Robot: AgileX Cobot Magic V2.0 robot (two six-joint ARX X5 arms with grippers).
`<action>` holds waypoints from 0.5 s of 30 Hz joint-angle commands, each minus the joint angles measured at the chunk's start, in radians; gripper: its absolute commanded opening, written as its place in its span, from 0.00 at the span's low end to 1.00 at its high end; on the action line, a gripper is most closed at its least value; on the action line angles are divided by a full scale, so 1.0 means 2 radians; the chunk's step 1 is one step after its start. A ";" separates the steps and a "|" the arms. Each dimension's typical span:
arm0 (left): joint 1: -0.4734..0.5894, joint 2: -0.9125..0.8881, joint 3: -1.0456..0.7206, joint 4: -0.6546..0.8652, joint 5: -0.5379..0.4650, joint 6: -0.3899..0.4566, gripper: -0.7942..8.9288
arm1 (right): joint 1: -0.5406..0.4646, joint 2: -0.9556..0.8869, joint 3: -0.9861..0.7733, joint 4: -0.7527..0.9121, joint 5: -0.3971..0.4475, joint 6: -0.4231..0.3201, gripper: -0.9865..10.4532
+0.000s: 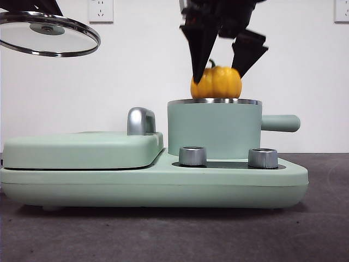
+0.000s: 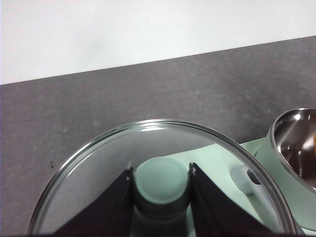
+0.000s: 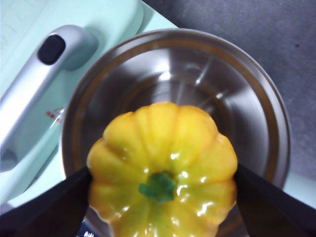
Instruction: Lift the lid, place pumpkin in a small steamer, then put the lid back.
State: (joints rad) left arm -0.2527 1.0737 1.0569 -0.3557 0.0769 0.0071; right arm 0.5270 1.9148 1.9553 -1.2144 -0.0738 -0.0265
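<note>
Pumpkin sits just above the small steamer rim, clamped between the right gripper jaws, so it should go down centred, while the left gripper jaws hold the lid knob high beside the steamer.

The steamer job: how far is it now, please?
Done: the lid is off, held high by the left gripper on its knob. In hand: the right gripper holds the pumpkin just above the open small steamer. Left: lowering the pumpkin in, then replacing the lid.
</note>
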 commanded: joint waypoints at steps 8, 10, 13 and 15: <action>-0.001 0.003 0.007 0.008 0.001 0.003 0.09 | 0.003 0.061 0.014 0.015 0.002 -0.028 0.41; -0.001 0.003 0.007 0.006 0.001 0.003 0.09 | 0.003 0.070 0.014 0.020 0.002 -0.032 0.41; -0.001 0.003 0.007 0.006 0.001 0.003 0.09 | 0.003 0.084 0.014 0.027 0.001 -0.032 0.41; -0.001 0.003 0.007 0.006 0.001 0.003 0.09 | 0.003 0.091 0.014 0.029 0.002 -0.032 0.41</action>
State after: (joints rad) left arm -0.2527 1.0740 1.0569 -0.3714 0.0769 0.0071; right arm 0.5270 2.0666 1.9556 -1.1641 -0.0738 -0.0818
